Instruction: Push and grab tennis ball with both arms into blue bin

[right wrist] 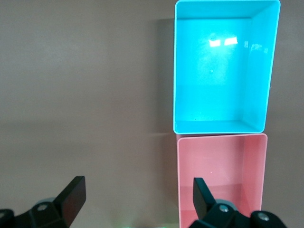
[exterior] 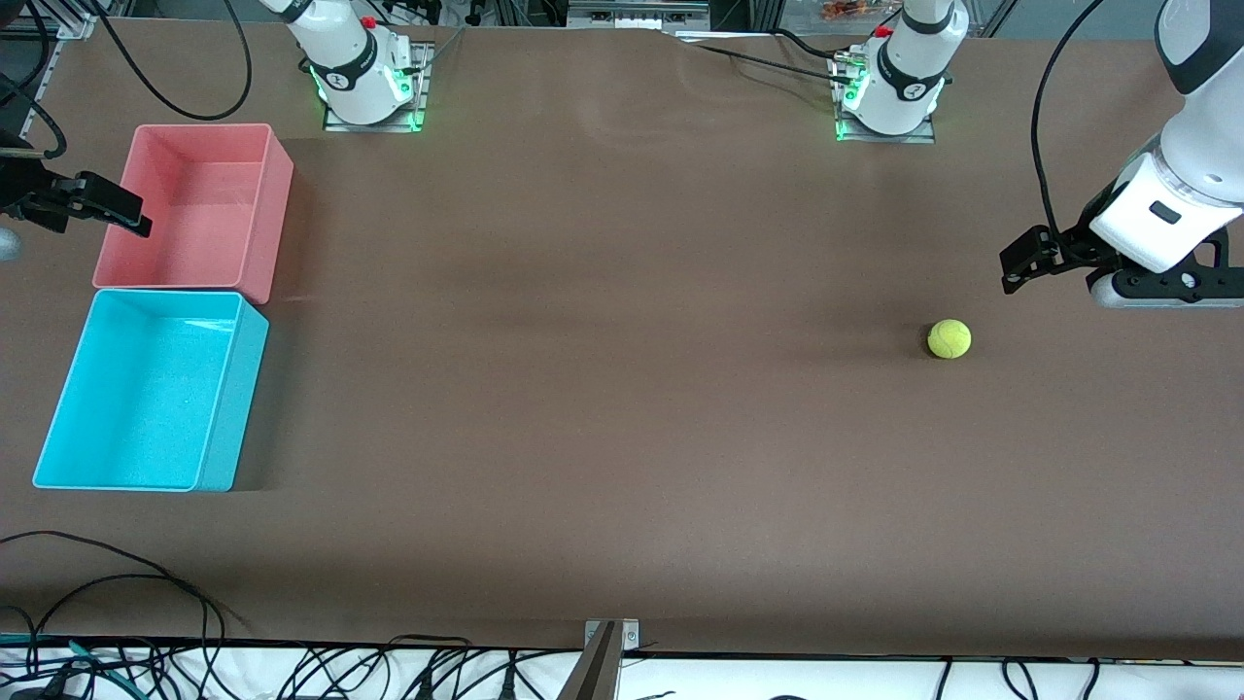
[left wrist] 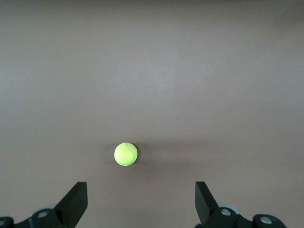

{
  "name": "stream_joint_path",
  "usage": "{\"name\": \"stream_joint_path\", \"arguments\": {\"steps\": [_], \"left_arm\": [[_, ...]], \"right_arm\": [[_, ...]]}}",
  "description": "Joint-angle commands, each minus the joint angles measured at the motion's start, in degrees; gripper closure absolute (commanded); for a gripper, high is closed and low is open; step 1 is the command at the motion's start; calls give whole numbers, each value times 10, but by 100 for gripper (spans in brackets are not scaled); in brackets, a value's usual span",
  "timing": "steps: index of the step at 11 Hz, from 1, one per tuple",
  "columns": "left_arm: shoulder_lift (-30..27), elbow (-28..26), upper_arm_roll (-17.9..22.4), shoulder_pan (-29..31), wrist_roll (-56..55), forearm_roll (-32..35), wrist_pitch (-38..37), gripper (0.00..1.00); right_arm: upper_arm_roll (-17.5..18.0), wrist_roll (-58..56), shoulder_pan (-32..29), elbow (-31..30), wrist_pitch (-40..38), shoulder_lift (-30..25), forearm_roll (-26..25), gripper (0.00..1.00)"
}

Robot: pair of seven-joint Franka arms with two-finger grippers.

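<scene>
The tennis ball (exterior: 950, 339) lies on the brown table toward the left arm's end; in the left wrist view the ball (left wrist: 126, 154) sits just ahead of the fingertips. My left gripper (exterior: 1022, 262) hangs open and empty over the table beside the ball, and in its wrist view (left wrist: 141, 190) the jaws stand wide apart. The blue bin (exterior: 146, 389) stands empty at the right arm's end and shows in the right wrist view (right wrist: 218, 71). My right gripper (exterior: 112, 206) is open and empty over the edge of the pink bin; its wrist view (right wrist: 137, 187) shows the jaws wide apart.
A pink bin (exterior: 194, 204) touches the blue bin, farther from the front camera, and shows in the right wrist view (right wrist: 218, 175). The arm bases (exterior: 369, 78) (exterior: 889, 92) stand along the table's back edge. Black cables (exterior: 117, 583) lie at the table's front edge.
</scene>
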Motion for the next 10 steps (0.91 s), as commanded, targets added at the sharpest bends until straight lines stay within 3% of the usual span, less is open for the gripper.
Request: {"name": "stream_joint_path", "arguments": {"steps": [1,10], "left_arm": [[8,14,-3,8,3,8,-17,0],[13,27,-7,2,-60,13,-34,0]], "right_arm": [[0,-1,-4,8,-4,-1,3,0],[-6,-5,-5,17,-10,-2,3,0]]}}
